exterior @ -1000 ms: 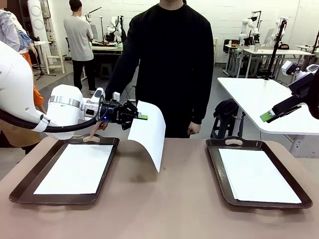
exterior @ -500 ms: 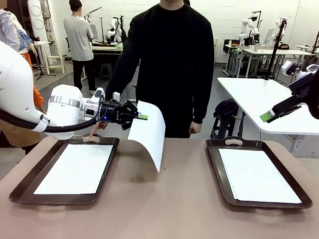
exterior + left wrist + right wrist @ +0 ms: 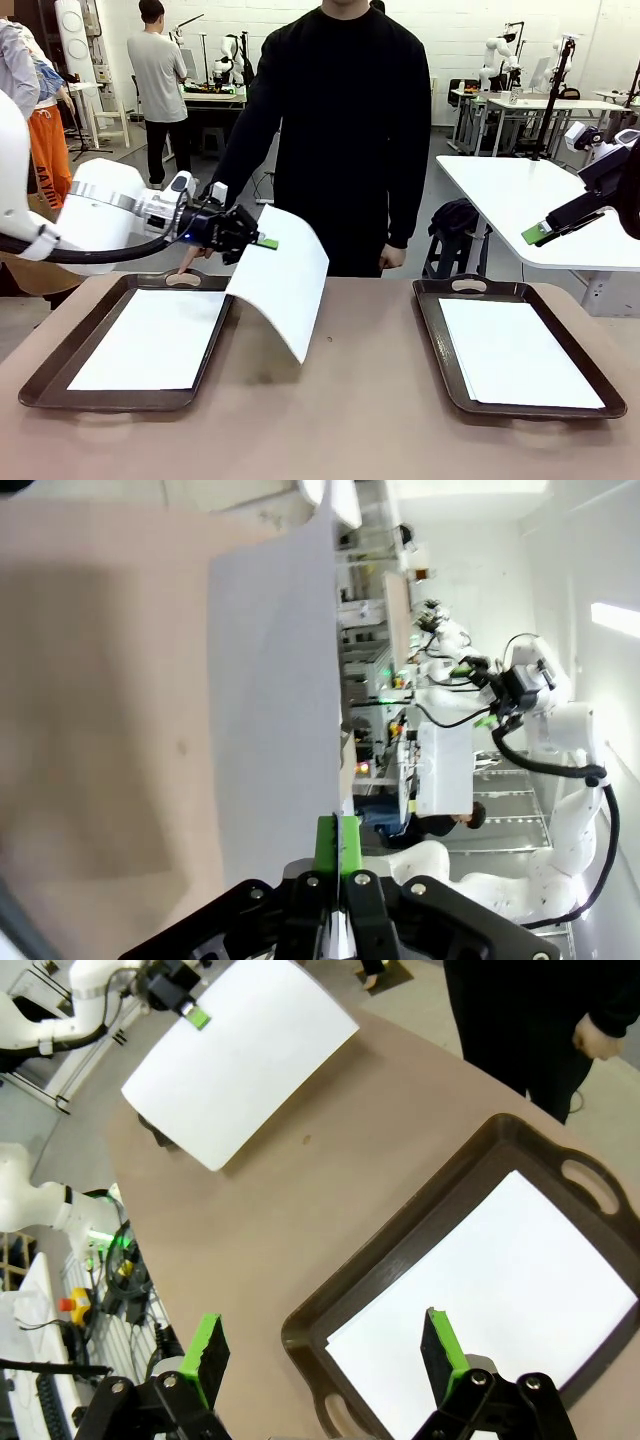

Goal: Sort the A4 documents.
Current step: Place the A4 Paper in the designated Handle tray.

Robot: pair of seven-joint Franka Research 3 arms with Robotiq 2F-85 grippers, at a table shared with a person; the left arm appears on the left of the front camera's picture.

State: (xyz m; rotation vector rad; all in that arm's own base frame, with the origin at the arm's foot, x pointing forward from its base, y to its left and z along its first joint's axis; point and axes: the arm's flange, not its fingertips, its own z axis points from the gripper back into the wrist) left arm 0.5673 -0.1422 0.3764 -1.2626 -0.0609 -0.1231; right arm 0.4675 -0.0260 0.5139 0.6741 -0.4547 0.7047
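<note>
My left gripper (image 3: 262, 242) is shut on the top edge of a blank white A4 sheet (image 3: 282, 282), which hangs curved in the air just right of the left brown tray (image 3: 55, 378). The left wrist view shows the same sheet (image 3: 272, 680) clamped between the green pads (image 3: 328, 842). Another sheet (image 3: 152, 338) lies in the left tray, and a further one (image 3: 515, 352) lies in the right tray (image 3: 432, 330). My right gripper (image 3: 543, 232) stands open, raised above and right of the right tray; its wrist view looks down on that tray (image 3: 385, 1265) and its paper (image 3: 500, 1270), with the held sheet (image 3: 238, 1055) farther off.
A person in black stands at the far side, one hand (image 3: 187, 262) on the left tray's far handle, the other hand (image 3: 390, 257) hanging near the table's edge. Bare brown tabletop (image 3: 350, 400) lies between the trays. A white table (image 3: 530, 205) stands at back right.
My left gripper has moved left and slightly down with the sheet, which now hangs closer to the left tray and overlaps its right edge. The right arm has stayed still.
</note>
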